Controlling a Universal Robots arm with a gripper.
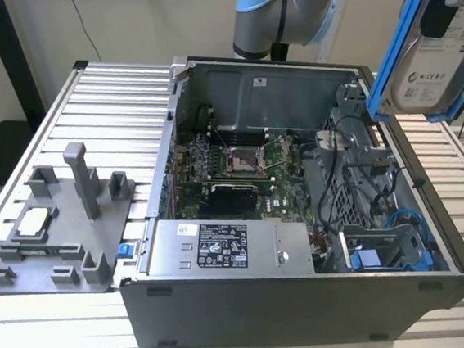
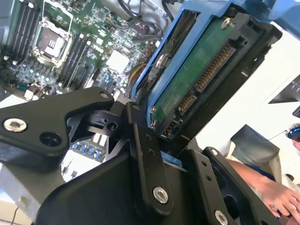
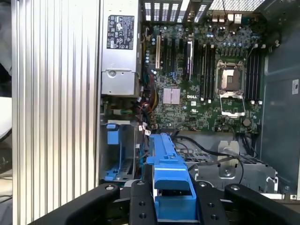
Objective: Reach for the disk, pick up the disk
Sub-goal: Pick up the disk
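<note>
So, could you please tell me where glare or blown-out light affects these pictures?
In the second wrist view, the background beside the disk is washed out to white. In the first wrist view, the ribbed table shines brightly, while the gripper is dark. In the exterior view, light is even and the disk's label stays visible.

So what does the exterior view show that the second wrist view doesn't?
Exterior view: the grey fixture plate on the slatted table, the whole open computer case with its silver power supply, and the disk's white label side.

Second wrist view: the disk's green circuit board and connectors, the black hand shut on the disk's blue bracket, and a person's arm.

Both: the disk lifted above the motherboard.
</note>
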